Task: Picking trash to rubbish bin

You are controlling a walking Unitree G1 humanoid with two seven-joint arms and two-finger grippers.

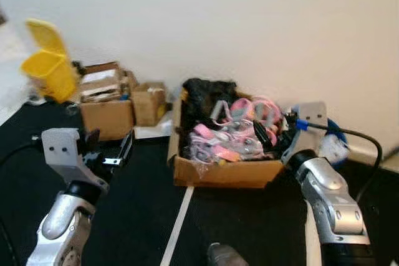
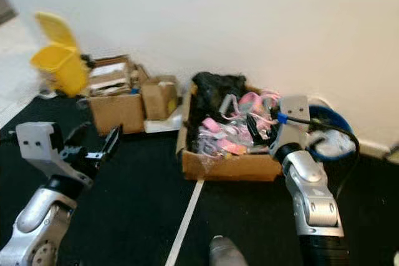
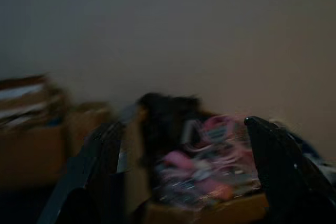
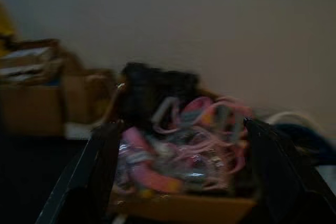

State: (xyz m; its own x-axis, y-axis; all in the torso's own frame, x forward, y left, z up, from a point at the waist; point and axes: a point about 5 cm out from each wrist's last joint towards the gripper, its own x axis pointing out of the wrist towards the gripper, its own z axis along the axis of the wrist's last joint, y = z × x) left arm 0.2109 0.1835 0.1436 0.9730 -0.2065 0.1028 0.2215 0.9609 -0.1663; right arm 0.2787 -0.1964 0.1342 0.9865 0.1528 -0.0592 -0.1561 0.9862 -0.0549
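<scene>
An open cardboard box (image 1: 218,172) stands on the black floor by the wall. It holds pink and grey plastic-wrapped items (image 1: 234,132) and a black bundle (image 1: 206,95). My right gripper (image 1: 277,136) is open at the box's right rim, and in the right wrist view the pink items (image 4: 184,140) sit ahead between its fingers (image 4: 100,171). My left gripper (image 2: 95,141) is open and empty, low over the floor to the left of the box. A yellow rubbish bin (image 1: 50,60) with its lid up stands far left by the wall.
Two smaller cardboard boxes (image 1: 106,110) (image 1: 149,104) stand between the bin and the large box. A blue bucket with white contents stands right of the box. A white strip (image 1: 177,225) runs across the black floor. A grey object (image 1: 224,255) is at the bottom edge.
</scene>
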